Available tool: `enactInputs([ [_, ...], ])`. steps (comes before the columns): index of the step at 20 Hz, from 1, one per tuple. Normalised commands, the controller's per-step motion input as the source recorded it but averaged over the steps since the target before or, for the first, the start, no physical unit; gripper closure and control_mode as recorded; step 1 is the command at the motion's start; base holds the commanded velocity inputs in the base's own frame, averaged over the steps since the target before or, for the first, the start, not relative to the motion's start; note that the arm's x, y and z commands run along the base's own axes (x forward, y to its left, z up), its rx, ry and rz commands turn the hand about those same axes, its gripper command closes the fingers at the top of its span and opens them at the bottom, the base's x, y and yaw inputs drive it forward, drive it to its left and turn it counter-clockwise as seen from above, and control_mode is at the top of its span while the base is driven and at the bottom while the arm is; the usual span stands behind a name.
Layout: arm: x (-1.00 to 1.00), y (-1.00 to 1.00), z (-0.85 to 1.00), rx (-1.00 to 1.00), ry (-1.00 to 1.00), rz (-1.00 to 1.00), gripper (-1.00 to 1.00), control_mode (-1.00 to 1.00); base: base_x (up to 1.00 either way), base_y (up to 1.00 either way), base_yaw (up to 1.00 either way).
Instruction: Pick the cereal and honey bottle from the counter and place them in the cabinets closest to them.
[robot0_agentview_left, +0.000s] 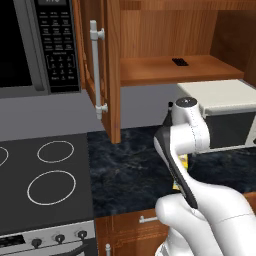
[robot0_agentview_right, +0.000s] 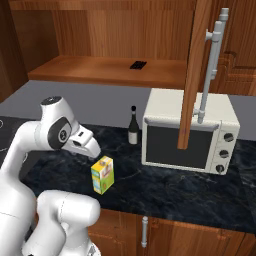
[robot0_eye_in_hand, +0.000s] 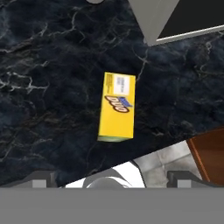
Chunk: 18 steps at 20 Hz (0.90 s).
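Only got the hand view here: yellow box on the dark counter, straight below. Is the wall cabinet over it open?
Observer: Yes. In the right base view the cabinet door is swung wide open, so the shelf over the counter is exposed.
Operator: Anything on that shelf?
Observer: One small flat dark thing, near the middle of the board.
Operator: Is the box lying flat or standing?
Observer: The cereal is standing upright on its short end, near the counter's front edge.
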Motion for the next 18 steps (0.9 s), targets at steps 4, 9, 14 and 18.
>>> enactInputs([
  [4,0.0,-0.11,-0.21,0.0,0.0,0.0,-1.0,-1.0,0.0,0.0,0.0],
  [9,0.06,-0.14,-0.18,0.0,0.0,0.0,-1.0,-1.0,0.0,0.0,0.0],
  [14,0.15,-0.13,-0.18,-0.01,0.0,0.0,-1.0,-1.0,0.0,0.0,0.0],
  [18,0.21,-0.12,-0.17,-0.01,0.0,0.0,-1.0,-1.0,0.0,0.0,0.0],
])
